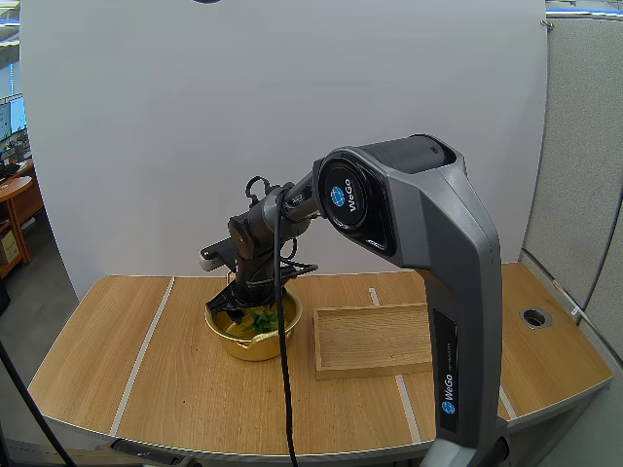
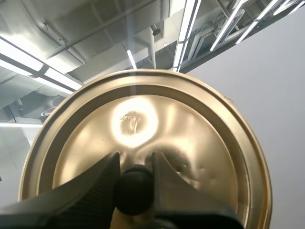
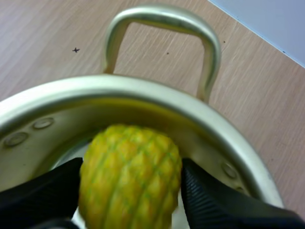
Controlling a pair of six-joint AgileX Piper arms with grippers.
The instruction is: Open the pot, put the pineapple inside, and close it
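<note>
High view: pale wooden bench (image 1: pixel 195 379) striped with white tape (image 1: pixel 142 355). Round golden metal pot (image 1: pixel 255 342) near a flat wooden tray (image 1: pixel 375 339); right hand (image 1: pixel 245 306) down in the pot.
Left wrist view: left hand (image 2: pixel 134 162) clamped on the black knob (image 2: pixel 134 188) of a golden lid (image 2: pixel 143 119).
Right wrist view: right hand clamped on the yellow pineapple (image 3: pixel 129 176), inside the pot.

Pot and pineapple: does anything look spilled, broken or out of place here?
Nothing stands out. The right claw holds the pineapple inside the open golden pot. The left claw grips the lid by its black knob, away from the pot. Nothing looks spilled or broken.
</note>
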